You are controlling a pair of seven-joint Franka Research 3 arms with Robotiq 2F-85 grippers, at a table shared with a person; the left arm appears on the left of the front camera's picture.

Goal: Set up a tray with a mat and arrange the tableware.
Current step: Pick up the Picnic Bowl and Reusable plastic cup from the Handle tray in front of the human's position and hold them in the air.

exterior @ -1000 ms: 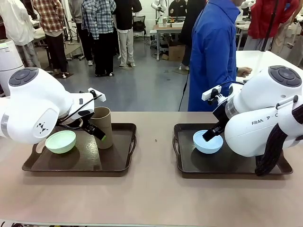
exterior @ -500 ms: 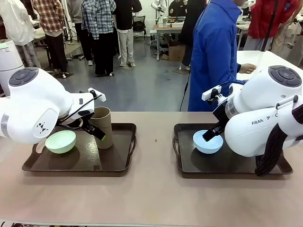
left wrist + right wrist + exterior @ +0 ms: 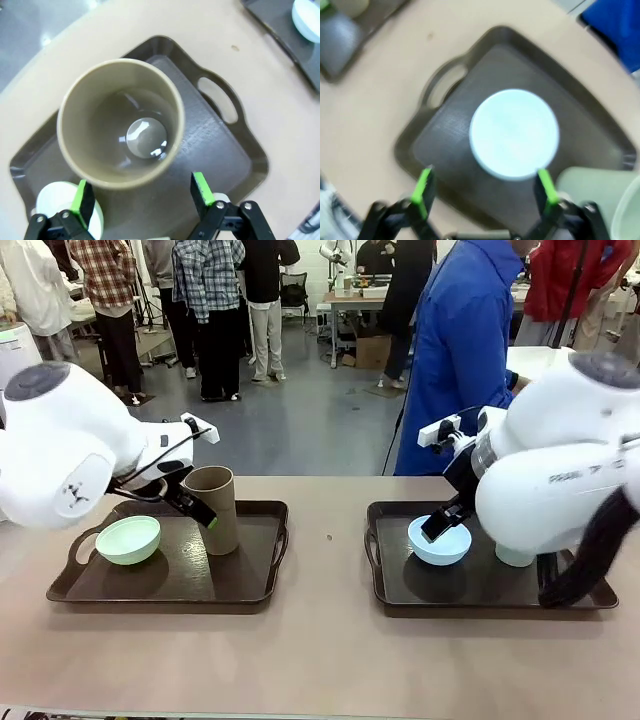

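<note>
Framing brown cup (image 3: 120,125) rim, L end effector (image 3: 141,194)

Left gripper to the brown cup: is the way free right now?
Probably yes: the left gripper hangs open close beside the upright brown cup on its tray, with nothing between them.

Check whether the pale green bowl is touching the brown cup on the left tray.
Apart. The front view shows a strip of bare tray between the pale green bowl and the brown cup. The bowl sits off to the cup's left.
</note>
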